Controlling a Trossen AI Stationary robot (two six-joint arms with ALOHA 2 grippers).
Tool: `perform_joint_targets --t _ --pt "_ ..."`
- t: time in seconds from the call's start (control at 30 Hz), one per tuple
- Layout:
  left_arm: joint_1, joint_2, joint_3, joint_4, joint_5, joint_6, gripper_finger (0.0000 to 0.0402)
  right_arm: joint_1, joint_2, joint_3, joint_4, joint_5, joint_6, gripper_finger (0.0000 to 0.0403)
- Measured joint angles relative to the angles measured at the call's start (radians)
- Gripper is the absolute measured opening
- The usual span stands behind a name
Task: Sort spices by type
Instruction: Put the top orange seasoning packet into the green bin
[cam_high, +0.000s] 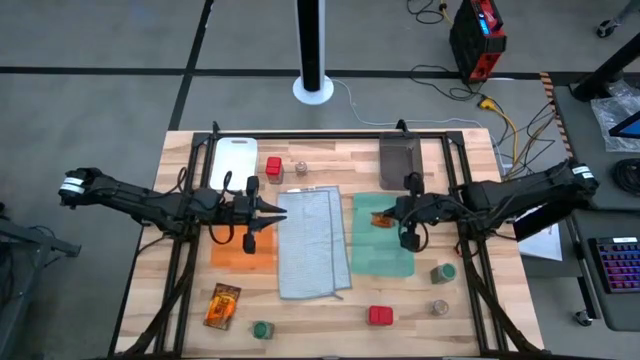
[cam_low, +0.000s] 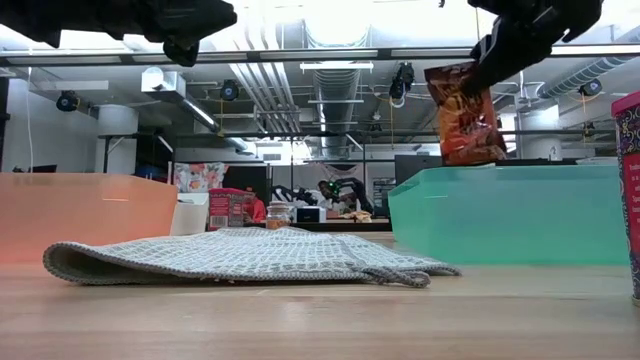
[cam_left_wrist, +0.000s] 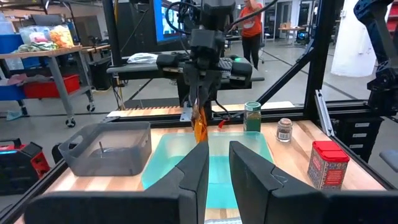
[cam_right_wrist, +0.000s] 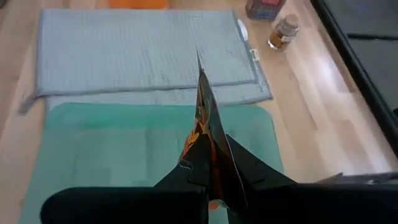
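My right gripper hangs over the green bin, shut on a shiny orange-brown packet. My left gripper hovers level at the border of the orange bin and the grey cloth. Its fingers stand a narrow gap apart with nothing between them. On the wood stand a red box and a shaker at the far side. Near the front are a second packet, a green-topped jar, a red box, a shaker and a green-topped jar. My right gripper pinches the packet's upper edge near one top corner between its two fingers, slanting down from the table's right side. The packet hangs upright below the fingers, seen edge-on in the wrist view and lifted above the floor of the green bin.
A white board lies at the far left and a dark grey bin at the far right. A black frame runs around the table. Bare wood shows along the front between the jars and boxes.
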Motion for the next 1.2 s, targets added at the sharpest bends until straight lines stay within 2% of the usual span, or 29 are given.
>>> perform_joint_targets --t 0.17,0.4,0.57,0.73,1.03,1.2 --pt "0.000 0.000 0.000 0.000 0.000 -0.002 0.0048 0.000 0.006 -0.024 0.028 0.097 -0.043 0.0012" --pt "0.000 0.000 0.000 0.000 0.000 -0.002 0.0048 -0.002 0.007 -0.168 0.284 0.121 -0.106 0.0012" --pt "0.000 0.000 0.000 0.000 0.000 -0.002 0.0048 -0.003 0.007 -0.250 0.387 0.198 -0.131 0.0012" --pt "0.000 0.000 0.000 0.000 0.000 -0.001 0.0048 -0.020 0.014 -0.302 0.495 0.196 -0.143 0.0012" --pt "0.000 0.000 0.000 0.000 0.000 0.004 0.0048 -0.076 0.084 -0.308 0.524 0.184 -0.154 0.0012" --pt "0.000 0.000 0.000 0.000 -0.001 0.005 0.0048 -0.093 0.148 -0.308 0.594 0.139 -0.158 0.0012"
